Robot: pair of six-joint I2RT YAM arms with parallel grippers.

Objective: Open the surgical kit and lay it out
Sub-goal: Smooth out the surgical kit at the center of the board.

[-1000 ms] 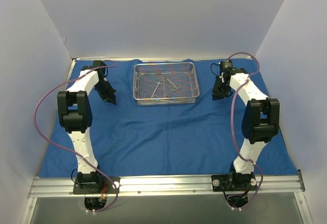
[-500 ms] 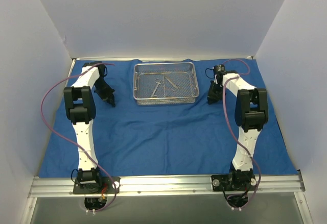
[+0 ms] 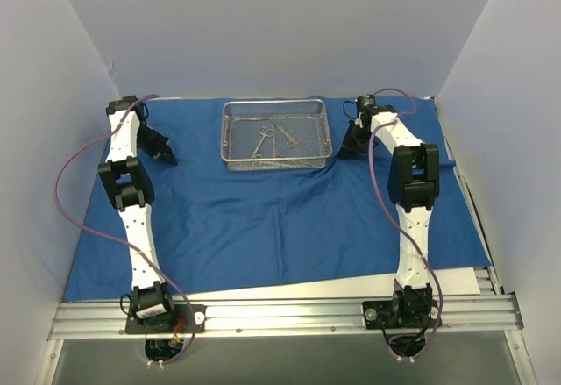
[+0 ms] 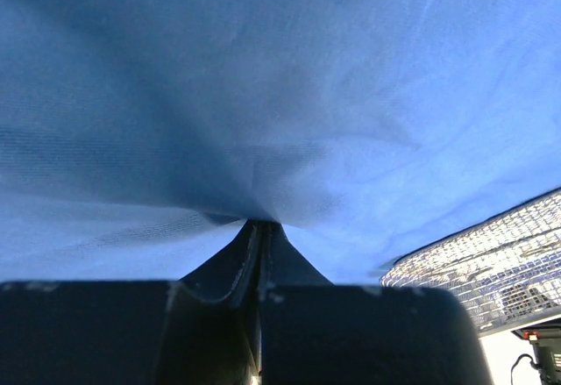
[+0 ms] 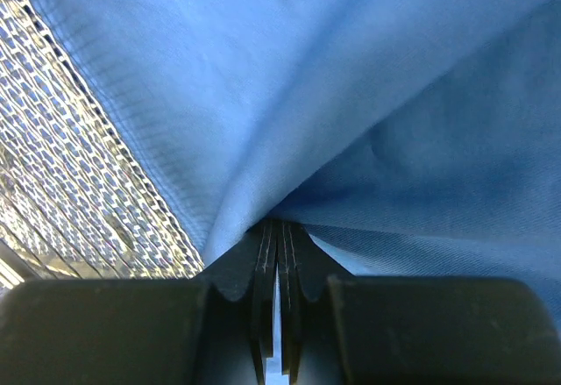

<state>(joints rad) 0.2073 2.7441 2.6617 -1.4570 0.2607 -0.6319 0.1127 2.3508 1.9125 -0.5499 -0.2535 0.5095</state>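
At the far end of the white surface (image 3: 438,281), a large royal-blue cloth wrap (image 3: 263,218) lies spread open, covering nearly all of it. A rectangular silver wire-mesh tray (image 3: 272,162) sits on the cloth at the back centre. Inside the tray lie two thin steel ring-handled instruments (image 3: 260,141), close together near the middle and angled toward each other. Whether they are scissors or forceps is too small to tell.

The left claw (image 3: 166,155) reaches to the far left part of the cloth, well apart from the tray. Its wrist camera shows its fingers (image 4: 250,249) pressed together on a pinch of blue fabric, with creases running up from the tips and the tray's mesh at the lower right of that view.

The right claw (image 3: 348,150) is down just beside the tray's right end. Its fingers (image 5: 266,249) are likewise closed on a fold of the cloth, whose stitched hem runs diagonally past the mesh on the left.

Wrinkles fan out across the cloth in front of the tray. The cloth's near edge runs at a slant, leaving a bare wedge of surface at the near right, beside the aluminium rail (image 3: 280,315) that carries the arm bases.
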